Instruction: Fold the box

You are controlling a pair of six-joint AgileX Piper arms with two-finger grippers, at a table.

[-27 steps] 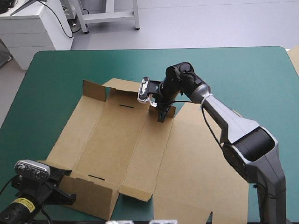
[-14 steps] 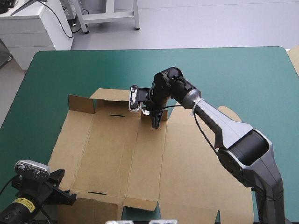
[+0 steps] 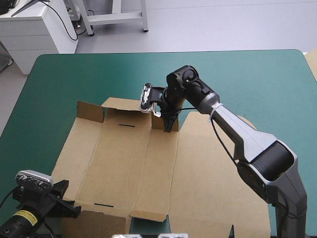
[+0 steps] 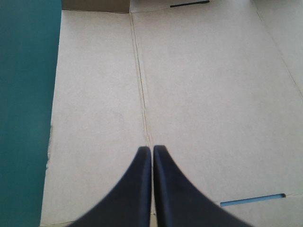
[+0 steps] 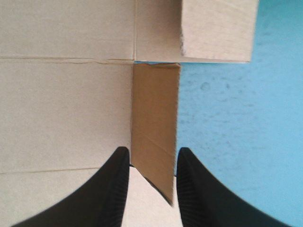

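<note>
- Box (image 3: 124,168): mostly flat on table (image 3: 257,79).
- Right gripper (image 3: 170,128): at box's far edge, narrowly parted astride raised flap (image 5: 154,113), likely to fold it.
- Left gripper (image 4: 152,149): closed, over box's near-left corner, hovering idle.

I work in what looks like a robotics lab. My right tool (image 3: 170,128) sits on a jointed grey-and-black arm (image 3: 247,136) over a worktop (image 3: 257,79) with a plain teal-green cover. Beyond the worktop are a bare grey floor (image 3: 223,25), a white cabinet (image 3: 34,29) trailing a black cable (image 3: 62,20), and a metal frame (image 3: 116,19).
</note>
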